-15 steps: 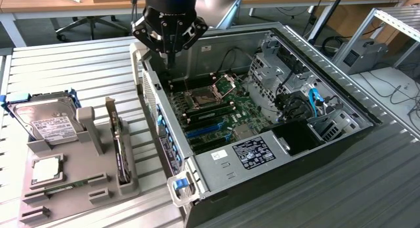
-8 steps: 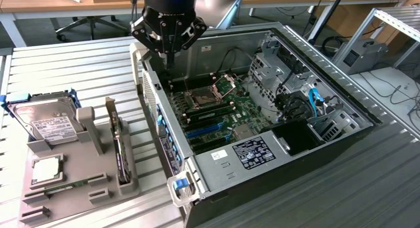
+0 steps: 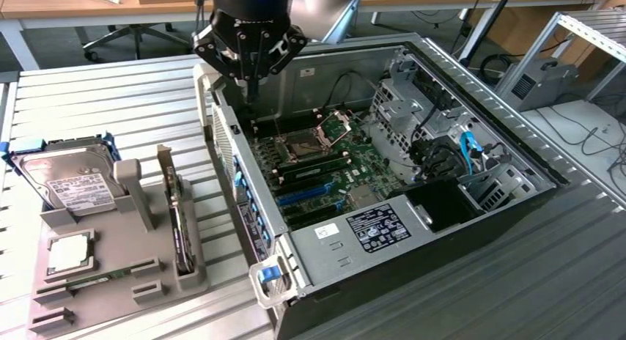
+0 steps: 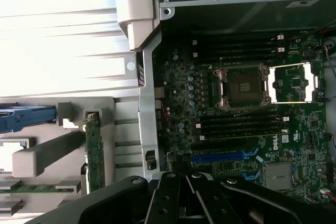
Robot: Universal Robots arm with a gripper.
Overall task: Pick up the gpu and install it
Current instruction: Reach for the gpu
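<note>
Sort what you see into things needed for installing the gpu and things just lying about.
Belongs to the job: gpu, standing in the grey rack; open computer case; motherboard's blue slots.
Lying about: hard drive; memory stick; silver square chip; office chair.

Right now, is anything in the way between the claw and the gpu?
Only the case wall: the shut, empty claw hangs just inside it, and the gpu stands on edge in the gray holder outside. Above the wall, nothing visible blocks the way.
</note>
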